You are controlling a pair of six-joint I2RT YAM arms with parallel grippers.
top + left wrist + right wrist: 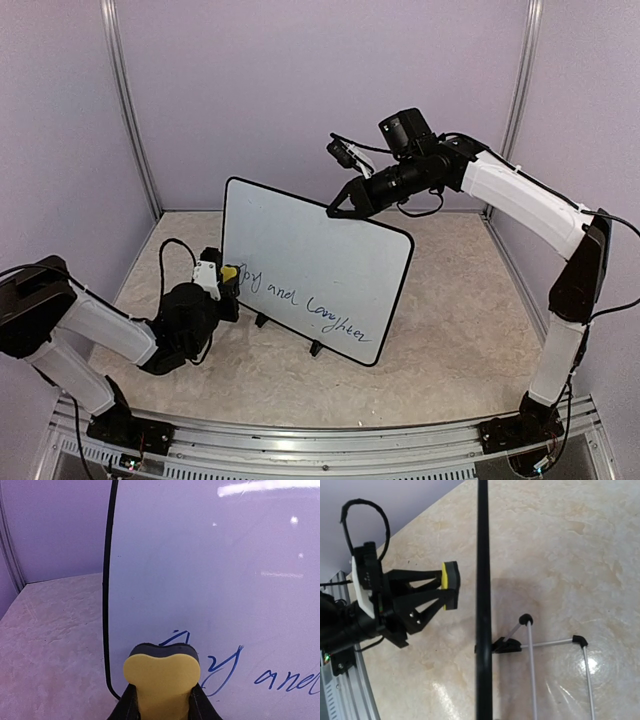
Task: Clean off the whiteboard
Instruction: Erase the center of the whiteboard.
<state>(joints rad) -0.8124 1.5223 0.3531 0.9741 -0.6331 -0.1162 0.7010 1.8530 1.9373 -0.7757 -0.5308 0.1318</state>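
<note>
Crouching low on the counter [450, 330], the left arm [110, 330] is folded tight, elbow well above the surface, forearm angled down towards the left end of the whiteboard [320, 250]. The left tool [228, 275] is grasping a yellow eraser [231, 272], dark felt face turned to the board, right by the first letter of the blue writing [305, 300]. From the right wrist view a strip of counter shows between felt and board, so close but not touching. Over to the right arm [520, 195]: it is up high, upper link rising steeply from its base, elbow out by the right wall, forearm stretched leftward and dipping down. The right tool [335, 210] is clenched on the board's top rim, and its camera looks straight down the black frame. The board stands upright in the middle of the counter on a wire stand [530, 640] with black feet. Its long axis runs from far left to near right, the written face turned to the arms' bases and a touch to the left. The writing runs along the lower half, following that long axis.
</note>
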